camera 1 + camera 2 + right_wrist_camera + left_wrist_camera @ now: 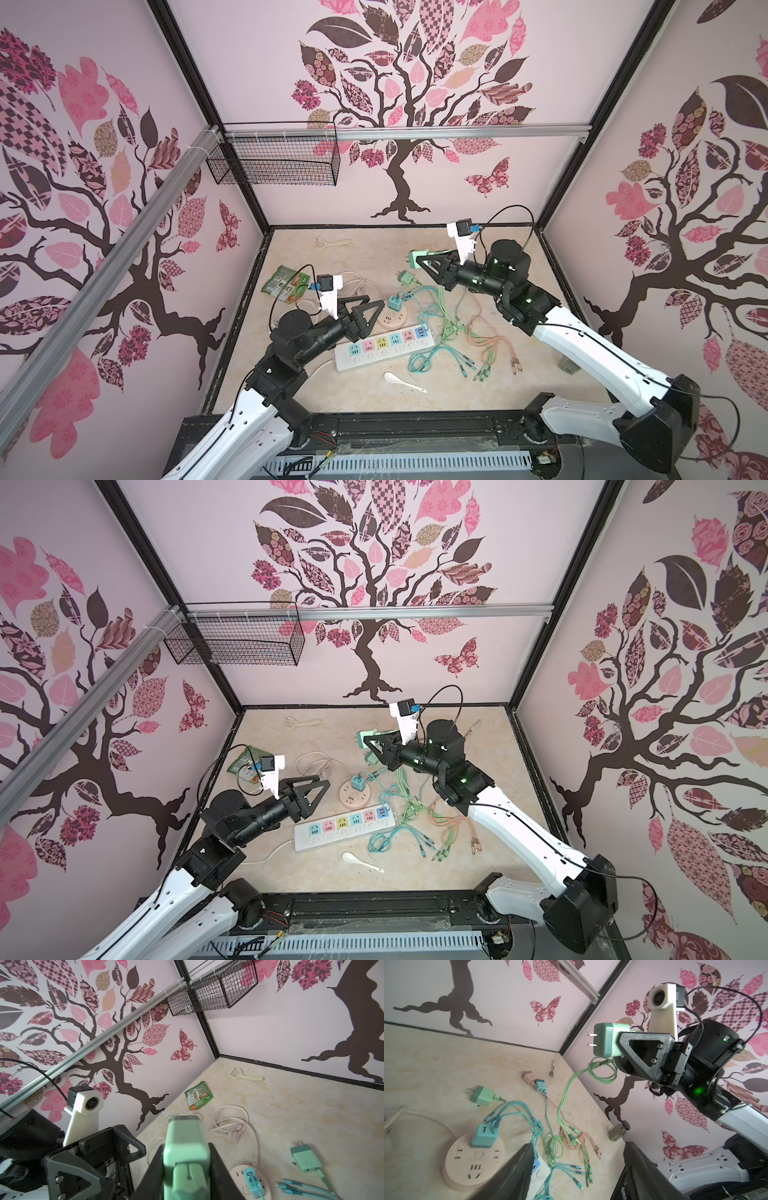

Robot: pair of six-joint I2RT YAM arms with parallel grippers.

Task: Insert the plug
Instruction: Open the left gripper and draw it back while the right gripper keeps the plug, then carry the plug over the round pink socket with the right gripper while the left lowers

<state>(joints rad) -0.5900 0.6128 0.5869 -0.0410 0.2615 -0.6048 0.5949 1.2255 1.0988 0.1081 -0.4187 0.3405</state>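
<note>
Left wrist view shows you the right hand [618, 1043] pinching the mint-green plug [604, 1040] by its rear half. The plug is lifted clear of the surface [436, 1059], and its two metal prongs [591, 1040] are bare and point away from the hand. A green cable [563, 1095] droops from the plug down to the tangle of cables [571, 1140] lying on the surface. Right wrist view gives you the same grip from behind, with the plug's body wedged between the two dark fingers [218, 1174]. In both top views, taking twelve o'clock as the back wall, you have the mint-green plug at about one o'clock from the round socket [392, 321], well apart from it, with its prongs aimed toward nine o'clock. Your left hand [374, 300] hovers at roughly ten o'clock of that round socket, its fingers spread and nothing between them. A teal cube adapter [395, 302] is seated on the round socket's twelve o'clock edge. The white power strip [382, 347] lies just beside the socket at six o'clock. A second green plug [405, 277] lies loose on the surface between the held one and the round socket.
</note>
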